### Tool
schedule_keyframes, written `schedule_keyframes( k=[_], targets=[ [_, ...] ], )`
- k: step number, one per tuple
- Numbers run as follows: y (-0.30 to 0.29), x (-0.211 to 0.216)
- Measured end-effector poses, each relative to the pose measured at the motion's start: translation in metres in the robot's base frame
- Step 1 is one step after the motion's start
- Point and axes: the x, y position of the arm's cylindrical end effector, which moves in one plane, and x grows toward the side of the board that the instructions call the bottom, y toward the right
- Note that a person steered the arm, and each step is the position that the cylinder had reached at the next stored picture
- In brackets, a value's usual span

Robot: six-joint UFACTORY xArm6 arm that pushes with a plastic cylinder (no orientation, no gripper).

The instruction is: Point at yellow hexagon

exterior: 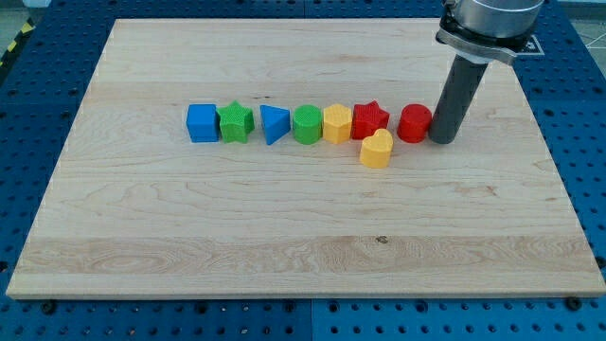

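Note:
The yellow hexagon [337, 124] sits in a row of blocks across the middle of the wooden board [284, 237]. From the view's left the row holds a blue cube [202, 123], a green star [236, 122], a blue triangle [274, 124], a green cylinder [307, 124], the yellow hexagon, a red star [370, 119] and a red cylinder [414, 123]. A yellow heart [377, 150] lies just below the red star. My tip [442, 139] stands right beside the red cylinder on its right side, well to the right of the yellow hexagon.
The board lies on a blue perforated table [38, 114]. The arm's grey flange [486, 24] hangs over the board's top right corner.

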Motion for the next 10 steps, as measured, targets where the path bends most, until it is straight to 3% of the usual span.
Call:
schedule_keyframes(
  k=[3, 5, 6, 10],
  targets=[
    [-0.005, 0.009],
    [-0.014, 0.083],
    [-0.051, 0.095],
    [-0.139, 0.052]
  ],
)
